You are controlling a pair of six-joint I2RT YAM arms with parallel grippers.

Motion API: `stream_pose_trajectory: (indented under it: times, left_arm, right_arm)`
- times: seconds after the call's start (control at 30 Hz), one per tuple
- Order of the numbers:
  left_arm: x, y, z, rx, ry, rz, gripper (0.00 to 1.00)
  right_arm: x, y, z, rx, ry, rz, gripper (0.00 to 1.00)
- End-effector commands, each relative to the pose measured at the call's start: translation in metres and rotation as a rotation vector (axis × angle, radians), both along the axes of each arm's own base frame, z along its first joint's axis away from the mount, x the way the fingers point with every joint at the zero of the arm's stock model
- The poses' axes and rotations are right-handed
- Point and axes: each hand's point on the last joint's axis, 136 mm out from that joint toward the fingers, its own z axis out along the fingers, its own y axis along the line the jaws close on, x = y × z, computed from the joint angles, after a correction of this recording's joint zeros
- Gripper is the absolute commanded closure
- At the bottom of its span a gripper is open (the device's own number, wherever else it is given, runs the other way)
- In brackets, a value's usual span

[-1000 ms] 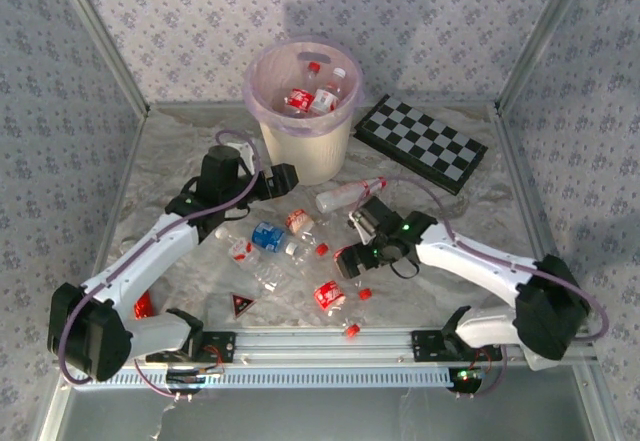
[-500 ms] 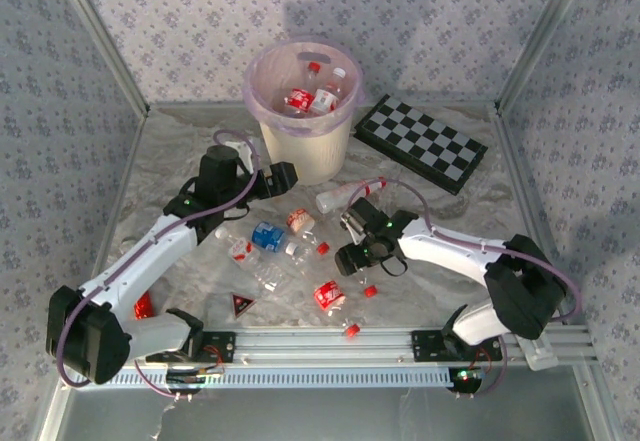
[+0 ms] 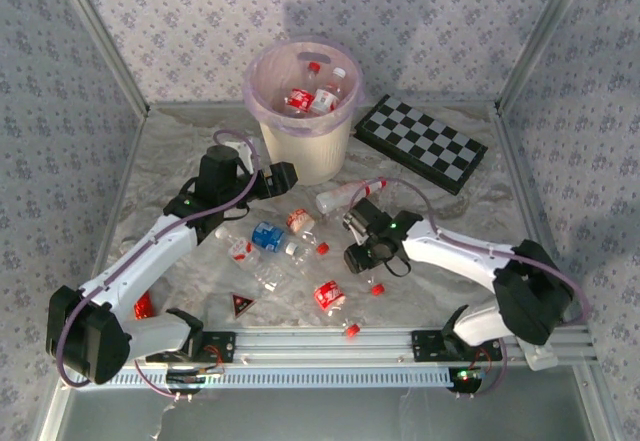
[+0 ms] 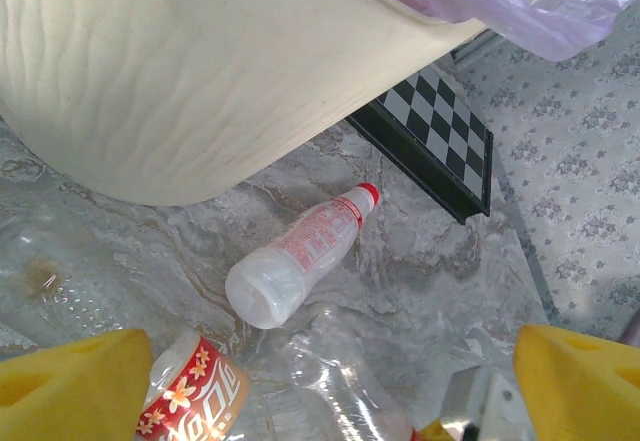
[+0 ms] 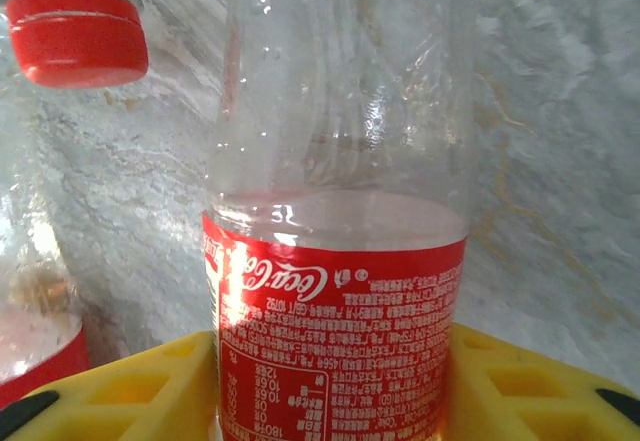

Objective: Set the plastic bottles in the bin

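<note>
Yellow pads told the story here. From the top camera, the right gripper [image 3: 362, 251] had stayed down at the loose bottles [image 3: 268, 236] mid-table over the last second, its elbow swinging in. The left gripper [image 3: 285, 176] hadn't budged, parked beside the bin [image 3: 305, 151]. A few bottles already sat in the bin and plenty were on the table, so I'd guess this was one more pick starting, nowhere near done.

Left wrist cam showed what the top view couldn't, which was how the jaws stood. The fingers [image 4: 70, 381] were wide apart, gripping nothing. The bin wall was just ahead, a pale bottle [image 4: 300, 256] lay on its side near it, and the checkerboard [image 4: 440, 126] sat behind.

Right wrist cam gave the grip. A red-labelled bottle [image 5: 340, 261] sat between the pads [image 5: 130, 386], snug on both sides of the label, so the jaws had come together onto it. It looked down on the table, with a red cap [image 5: 75, 36] off beside it.
</note>
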Motion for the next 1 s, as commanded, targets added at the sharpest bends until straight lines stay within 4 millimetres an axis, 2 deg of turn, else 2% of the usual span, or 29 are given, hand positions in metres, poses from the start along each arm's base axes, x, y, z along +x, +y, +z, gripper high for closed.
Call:
stream_pose_trajectory:
  times: [0.0, 0.2, 0.3, 0.43, 0.57, 0.67, 0.8, 0.97]
  left_arm:
    - [-0.002, -0.002, 0.011, -0.029, -0.027, 0.000, 0.07]
    - [-0.006, -0.013, 0.035, -0.164, -0.060, -0.037, 0.08]
    - [-0.008, -0.019, 0.050, -0.236, -0.075, -0.059, 0.08]
    - [-0.016, -0.039, 0.068, -0.328, -0.088, -0.117, 0.07]
    - [-0.029, -0.070, 0.078, -0.378, -0.096, -0.193, 0.01]
    - [-0.032, -0.090, 0.075, -0.366, -0.088, -0.234, 0.00]
    - [-0.029, -0.098, 0.063, -0.333, -0.071, -0.223, 0.00]
    - [-0.021, -0.104, 0.063, -0.353, -0.087, -0.216, 0.03]
  right_arm:
    - [-0.005, -0.013, 0.029, 0.008, -0.068, 0.027, 0.50]
    - [-0.007, -0.018, 0.075, 0.189, -0.199, 0.055, 0.53]
    - [-0.003, -0.012, 0.101, 0.301, -0.330, 0.087, 0.68]
    - [0.006, -0.004, 0.128, 0.410, -0.453, 0.093, 0.69]
    - [0.012, 0.012, 0.140, 0.468, -0.500, 0.115, 0.70]
    - [0.015, 0.023, 0.146, 0.492, -0.522, 0.144, 0.70]
    - [0.013, 0.032, 0.150, 0.503, -0.536, 0.182, 0.70]
    - [0.012, 0.038, 0.144, 0.505, -0.529, 0.196, 0.70]
